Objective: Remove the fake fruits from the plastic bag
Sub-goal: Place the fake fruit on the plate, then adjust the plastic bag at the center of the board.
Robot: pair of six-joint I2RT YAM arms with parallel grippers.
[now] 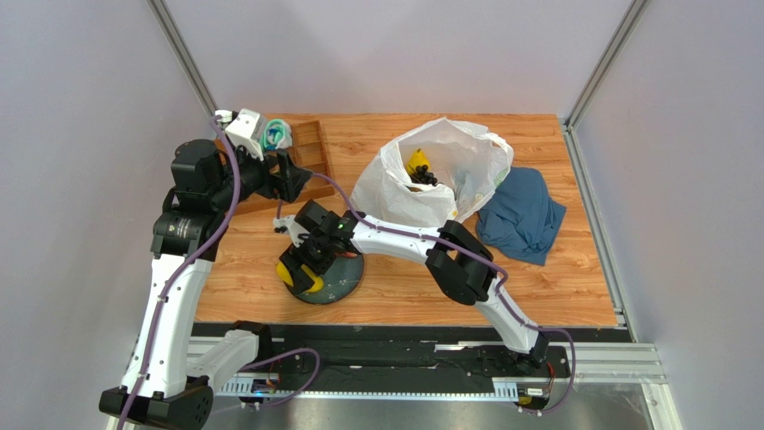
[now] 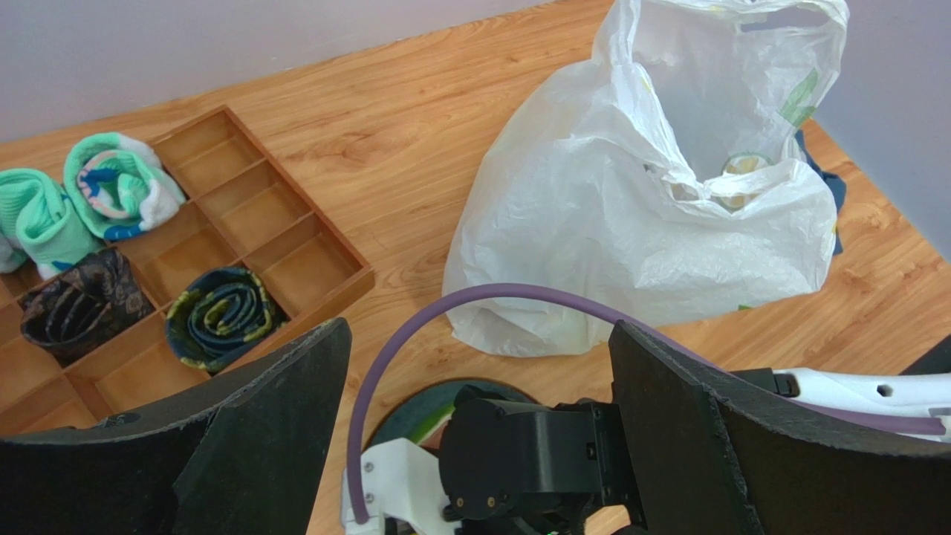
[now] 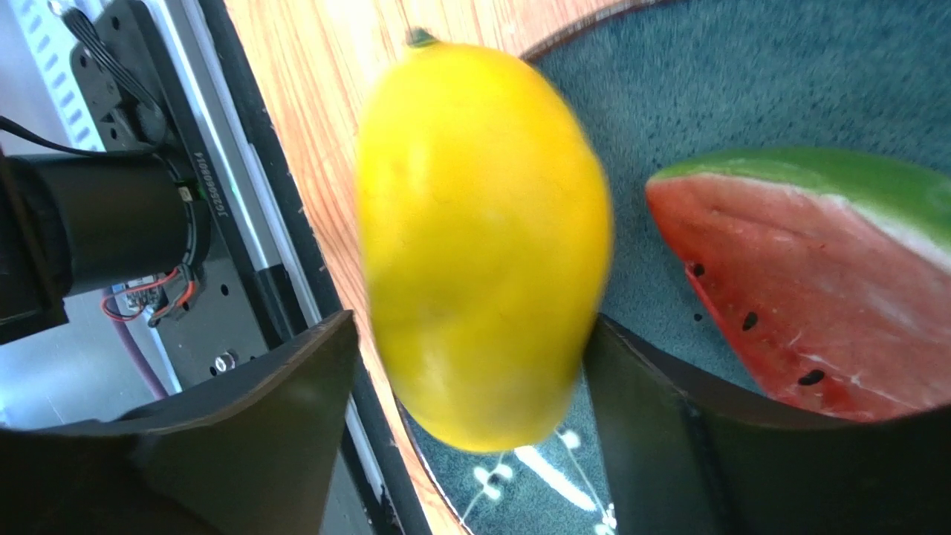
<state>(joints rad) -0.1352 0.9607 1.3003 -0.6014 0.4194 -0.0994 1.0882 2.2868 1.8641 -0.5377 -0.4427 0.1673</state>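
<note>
The white plastic bag (image 1: 395,193) stands open at the back of the table, with a yellow fruit (image 1: 417,162) and dark grapes (image 1: 425,177) inside. My right gripper (image 1: 299,267) is over the left rim of a dark round plate (image 1: 348,279). In the right wrist view the yellow mango (image 3: 486,234) is blurred between the spread fingers of my right gripper (image 3: 469,329), with a gap on one side. A red watermelon slice (image 3: 826,301) lies on the plate (image 3: 670,112). My left gripper (image 2: 478,334) is open and empty above the right wrist.
A wooden divided tray (image 1: 309,152) with rolled socks (image 2: 106,190) sits at the back left. A dark blue cloth (image 1: 520,215) lies right of the bag. The bag also shows in the left wrist view (image 2: 625,201). The table's front edge is just below the plate.
</note>
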